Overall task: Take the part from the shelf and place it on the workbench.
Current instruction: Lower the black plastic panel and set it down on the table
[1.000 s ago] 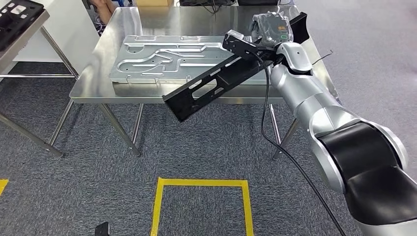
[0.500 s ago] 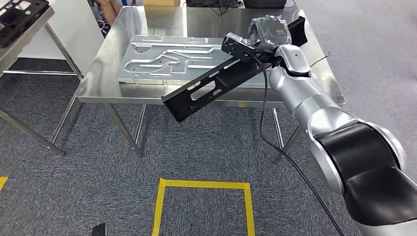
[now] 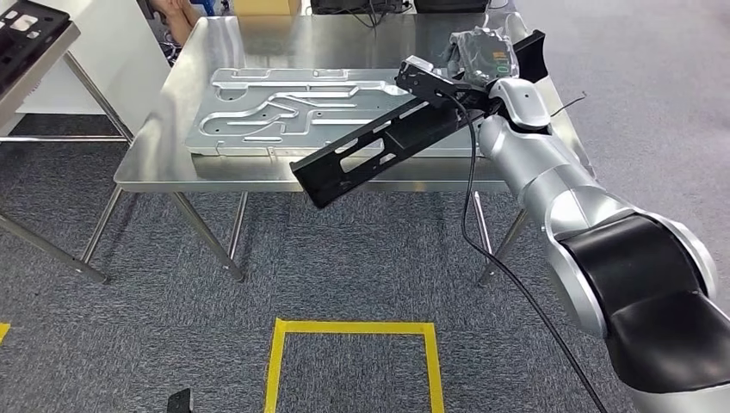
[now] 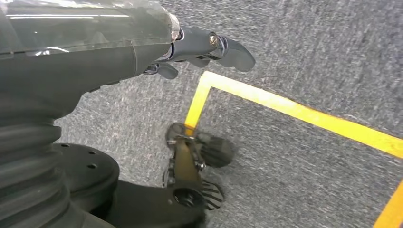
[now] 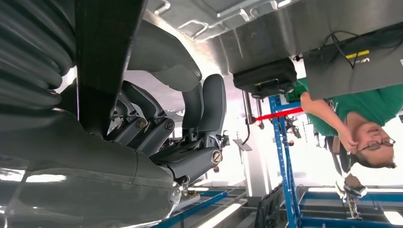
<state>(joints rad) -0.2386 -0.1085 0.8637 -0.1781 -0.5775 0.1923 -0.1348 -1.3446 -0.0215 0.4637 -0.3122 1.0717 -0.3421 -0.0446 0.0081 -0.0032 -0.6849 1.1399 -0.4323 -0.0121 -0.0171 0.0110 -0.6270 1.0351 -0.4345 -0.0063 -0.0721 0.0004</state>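
Standing surface: grey carpet floor [image 3: 361, 258] with a yellow tape square [image 3: 353, 327] marked on it, near the robot.
Workbench [image 3: 155, 163]: steel table, in front of the robot; its near edge lies under the held part.
Metal panel [image 3: 293, 107]: large stamped silver sheet lying flat on the workbench top, covering much of it.
Right arm [image 3: 559, 185]: silver, reaching forward over the workbench's right portion.
Part [image 3: 379, 146]: long black slotted bracket, tilted; its far end sits at the right hand above the table, its near end hangs past the table's front edge over the floor. Not resting on the bench.
Right hand [image 3: 482, 60]: fingers [image 5: 204, 104] wrapped around the upper end of the part; the black bar [image 5: 107, 57] runs across the palm in the right wrist view. Grip is firm.
Left hand [image 4: 204, 47]: hanging over the carpet, fingers slightly apart, holding nothing.
Person [image 5: 361, 118]: green shirt, beyond the table's far side.
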